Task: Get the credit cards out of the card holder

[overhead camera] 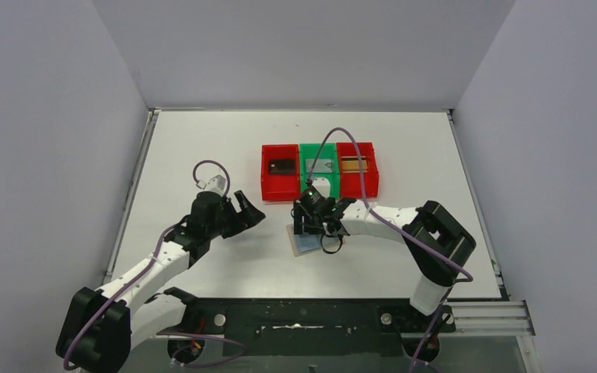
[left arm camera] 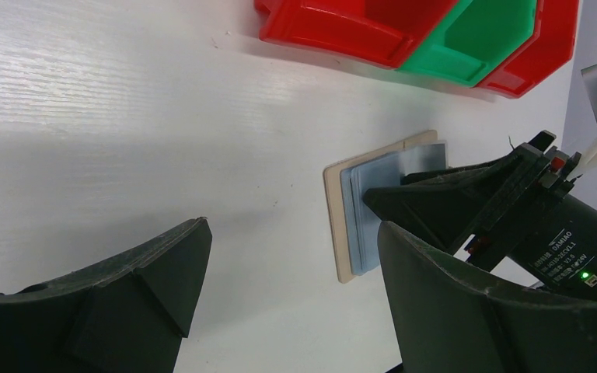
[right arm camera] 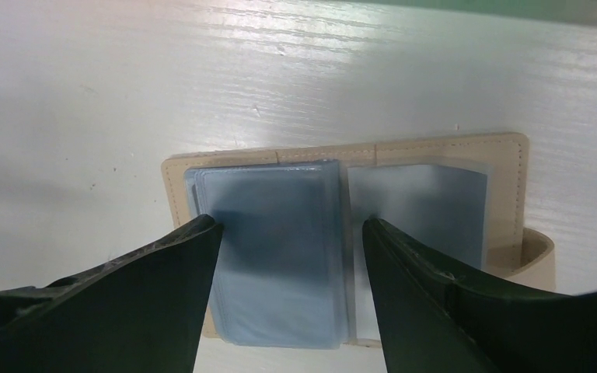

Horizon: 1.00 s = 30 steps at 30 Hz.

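The card holder (overhead camera: 307,242) lies open and flat on the white table (overhead camera: 202,140), near the front of a row of 3 bins and just under the right gripper (overhead camera: 311,225). From that arm's own camera the beige cover frames pale blue plastic sleeves (right arm camera: 272,256), with the snap tab (right arm camera: 536,252) sticking out at one side. The right gripper's jaws stand apart, 1 finger (right arm camera: 163,272) at the outer edge of the thicker stack of sleeves and the other along the fold between the 2 halves; whether the tips press on the plastic I cannot tell. The left gripper (overhead camera: 250,211) hangs off to the side, over bare table, jaws wide apart and holding nothing. Behind, a dark card (overhead camera: 281,165) sits in the red bin (overhead camera: 265,167) on the left of the row, a silver-grey card (overhead camera: 320,165) in the green bin (overhead camera: 319,148) in the middle, and a gold-brown card (overhead camera: 354,163) in the other red bin (overhead camera: 371,167)
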Each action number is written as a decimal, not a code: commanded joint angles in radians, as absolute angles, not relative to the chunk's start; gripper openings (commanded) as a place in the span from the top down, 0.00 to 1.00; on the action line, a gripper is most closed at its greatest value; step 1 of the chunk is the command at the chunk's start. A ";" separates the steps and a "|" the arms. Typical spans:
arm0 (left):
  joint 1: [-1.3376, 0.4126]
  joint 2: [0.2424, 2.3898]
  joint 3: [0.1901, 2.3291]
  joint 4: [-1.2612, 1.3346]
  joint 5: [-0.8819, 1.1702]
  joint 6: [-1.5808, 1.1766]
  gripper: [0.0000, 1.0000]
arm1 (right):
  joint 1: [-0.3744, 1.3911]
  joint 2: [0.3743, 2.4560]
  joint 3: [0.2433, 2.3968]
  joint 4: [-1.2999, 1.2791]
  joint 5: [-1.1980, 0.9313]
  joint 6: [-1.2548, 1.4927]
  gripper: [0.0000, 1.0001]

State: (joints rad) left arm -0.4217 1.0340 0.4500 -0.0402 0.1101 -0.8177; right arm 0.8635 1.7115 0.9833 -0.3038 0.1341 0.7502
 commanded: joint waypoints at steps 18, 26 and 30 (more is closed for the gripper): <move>-0.417 1.031 0.494 0.009 0.113 -0.804 0.21 | 0.890 1.752 1.019 -0.321 0.196 0.713 0.36; -0.417 1.038 0.499 0.008 0.114 -0.801 0.21 | 0.902 1.786 1.042 -0.365 0.238 0.722 0.50; -0.417 1.033 0.498 0.005 0.114 -0.798 0.21 | 0.891 1.774 1.027 -0.347 0.228 0.731 0.61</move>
State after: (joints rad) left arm -0.4217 1.0382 0.4500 -0.0402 0.1101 -0.8177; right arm 0.8955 1.7638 1.0420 -0.3199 0.2001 0.7315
